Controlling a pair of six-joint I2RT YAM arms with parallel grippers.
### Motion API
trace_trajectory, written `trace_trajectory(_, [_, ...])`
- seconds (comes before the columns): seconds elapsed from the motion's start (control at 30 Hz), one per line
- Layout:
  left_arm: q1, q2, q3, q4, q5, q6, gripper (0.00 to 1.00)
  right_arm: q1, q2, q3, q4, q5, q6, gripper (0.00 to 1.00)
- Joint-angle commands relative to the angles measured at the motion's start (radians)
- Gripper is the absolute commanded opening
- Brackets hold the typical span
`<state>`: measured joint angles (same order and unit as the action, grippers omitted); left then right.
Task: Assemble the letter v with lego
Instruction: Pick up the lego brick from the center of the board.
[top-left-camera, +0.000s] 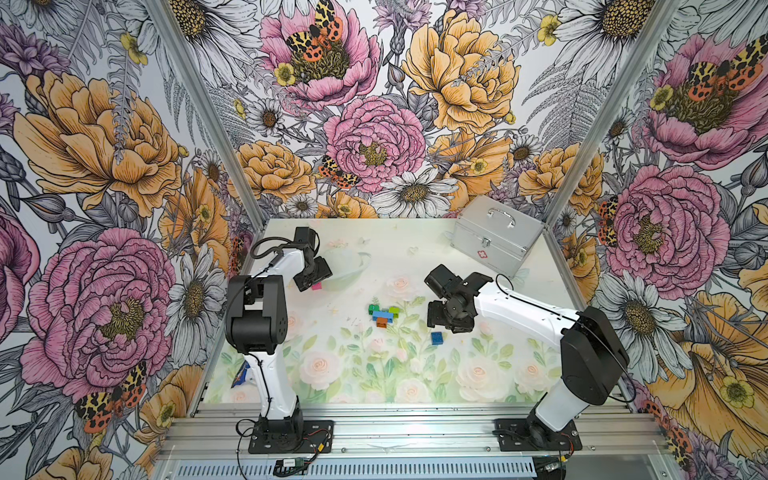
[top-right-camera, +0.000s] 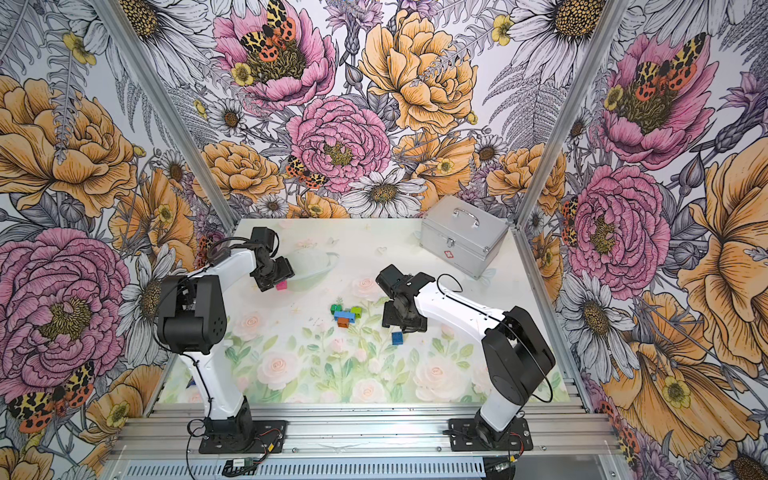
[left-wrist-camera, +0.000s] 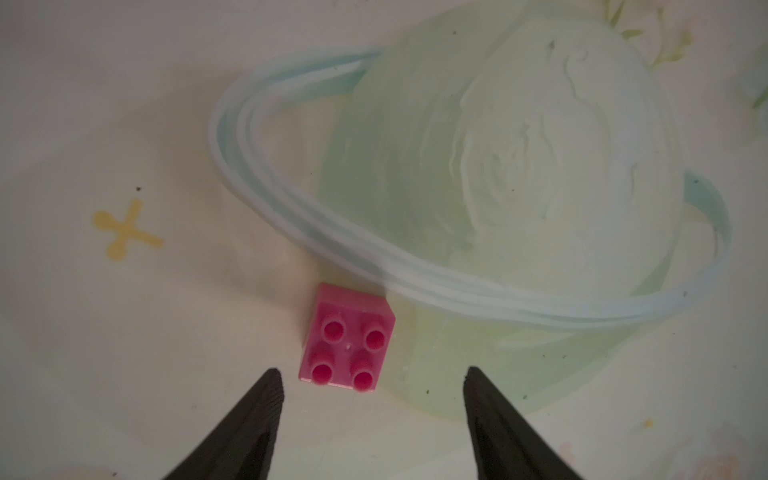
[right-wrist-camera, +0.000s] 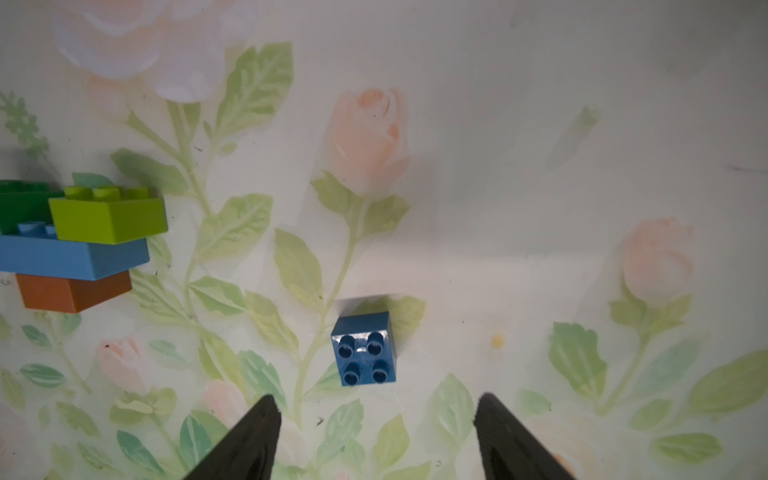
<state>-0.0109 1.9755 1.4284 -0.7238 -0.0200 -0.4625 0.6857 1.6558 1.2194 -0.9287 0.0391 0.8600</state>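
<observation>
Right gripper (right-wrist-camera: 377, 399): jaws wide, nothing held, poised over the dark blue brick (right-wrist-camera: 365, 353), which lies studs up, near and right of centre. The brick is seen ahead of the fingertips, not between them. A short advance and descent is judged needed before closing, with the jaws squared to its flat sides.

Partial letter v (top-left-camera: 383, 315), mid-table: orange brick (top-left-camera: 380, 324) at the point, light blue bar (top-left-camera: 384, 317) across it, dark green brick (top-left-camera: 373, 308) and lime brick (top-left-camera: 395, 310) on the bar's ends. Both tips are unfilled. It appears to lie flat on its side, so it should be steadied while a tip is pressed on.

Left gripper (left-wrist-camera: 372, 376): jaws wide, empty, above the pink brick (left-wrist-camera: 347, 338), far left, studs up. The brick sits slightly skewed, so a small wrist turn is advised.

Surface: aluminium rail (top-left-camera: 415, 424) at the near edge, both arm bases bolted on. Pale rose-print mat (top-left-camera: 415, 374), flat, lightly speckled. Silver case (top-left-camera: 496, 235), closed, far right, well apart from the bricks. Bold flower-print walls (top-left-camera: 374, 124) are seen on three sides.
</observation>
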Motion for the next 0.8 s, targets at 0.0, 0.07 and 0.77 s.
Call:
trace_trajectory(0.0, [-0.004, 0.041, 0.063, -0.075, -0.058, 0.065, 0.70, -0.012, -0.009, 0.057, -0.001, 0.040, -0.040, 0.78])
trace_trajectory(0.07, [-0.005, 0.067, 0.080, -0.080, -0.055, 0.070, 0.70, -0.016, -0.013, 0.064, 0.008, 0.043, -0.055, 0.79])
trace_trajectory(0.77, [-0.057, 0.037, 0.118, -0.084, 0.178, 0.127, 0.25, -0.059, -0.114, 0.052, 0.305, -0.010, -0.408, 0.84])
